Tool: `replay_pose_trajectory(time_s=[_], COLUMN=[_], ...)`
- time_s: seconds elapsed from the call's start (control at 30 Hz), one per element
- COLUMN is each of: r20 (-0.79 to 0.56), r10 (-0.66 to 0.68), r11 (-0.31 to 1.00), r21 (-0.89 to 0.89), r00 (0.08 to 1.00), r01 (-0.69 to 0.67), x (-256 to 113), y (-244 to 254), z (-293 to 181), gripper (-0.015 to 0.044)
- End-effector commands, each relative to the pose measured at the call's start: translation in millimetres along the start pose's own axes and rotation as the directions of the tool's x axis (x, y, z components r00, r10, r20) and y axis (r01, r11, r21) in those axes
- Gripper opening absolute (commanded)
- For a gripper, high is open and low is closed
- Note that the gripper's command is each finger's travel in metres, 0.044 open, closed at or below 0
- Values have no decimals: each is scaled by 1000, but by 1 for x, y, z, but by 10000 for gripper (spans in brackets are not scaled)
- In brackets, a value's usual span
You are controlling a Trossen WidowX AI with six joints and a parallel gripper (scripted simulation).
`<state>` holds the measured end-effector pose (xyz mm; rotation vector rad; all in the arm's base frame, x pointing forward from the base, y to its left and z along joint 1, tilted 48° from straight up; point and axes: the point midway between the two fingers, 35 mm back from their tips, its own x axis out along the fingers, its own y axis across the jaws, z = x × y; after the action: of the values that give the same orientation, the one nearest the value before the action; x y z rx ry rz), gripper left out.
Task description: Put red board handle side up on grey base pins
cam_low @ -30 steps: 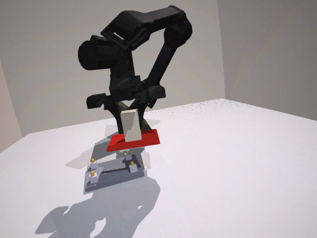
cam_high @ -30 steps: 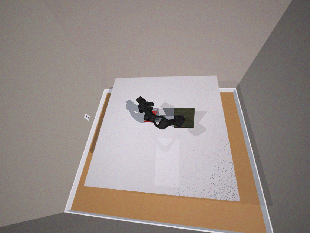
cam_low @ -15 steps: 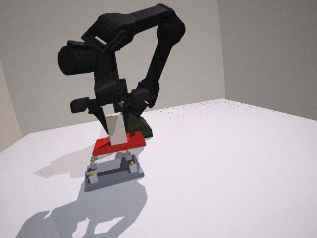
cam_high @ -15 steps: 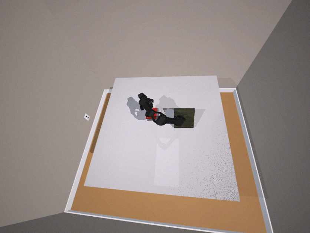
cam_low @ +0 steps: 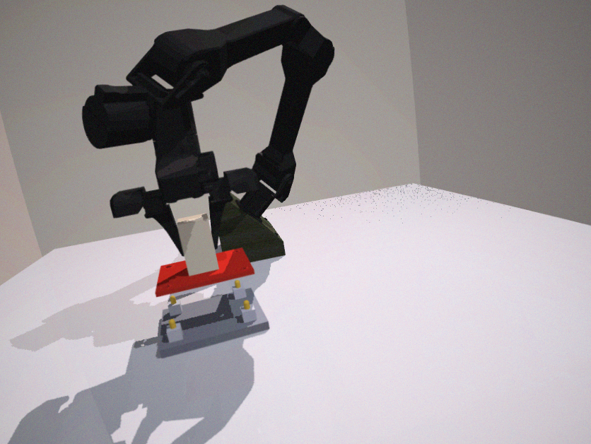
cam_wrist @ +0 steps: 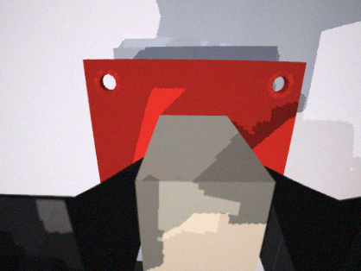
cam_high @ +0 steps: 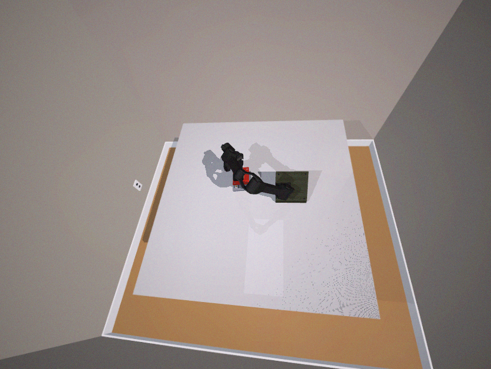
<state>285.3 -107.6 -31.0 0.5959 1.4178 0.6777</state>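
Above the base (cam_high: 238,190) (cam_low: 213,340) (cam_wrist: 207,53) — pincer (cam_low: 200,238) (cam_wrist: 194,162) (half-open) — grips handle (cam_high: 244,174) (cam_low: 199,246) (cam_wrist: 205,147).
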Motion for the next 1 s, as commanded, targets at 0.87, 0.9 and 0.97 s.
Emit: replay_pose_trajectory(time_s=[0.87, 0.9, 0.97], r20=[0, 0, 0], r10=[-1, -1, -1], r11=[1000, 1000, 1000], r21=[-15, -14, -12], r00=[1000, 1000, 1000], r01=[1, 1, 1], x=[13, 14, 15], y=[-4, -4, -3], z=[-3, -3, -2], gripper=[0, 0, 0])
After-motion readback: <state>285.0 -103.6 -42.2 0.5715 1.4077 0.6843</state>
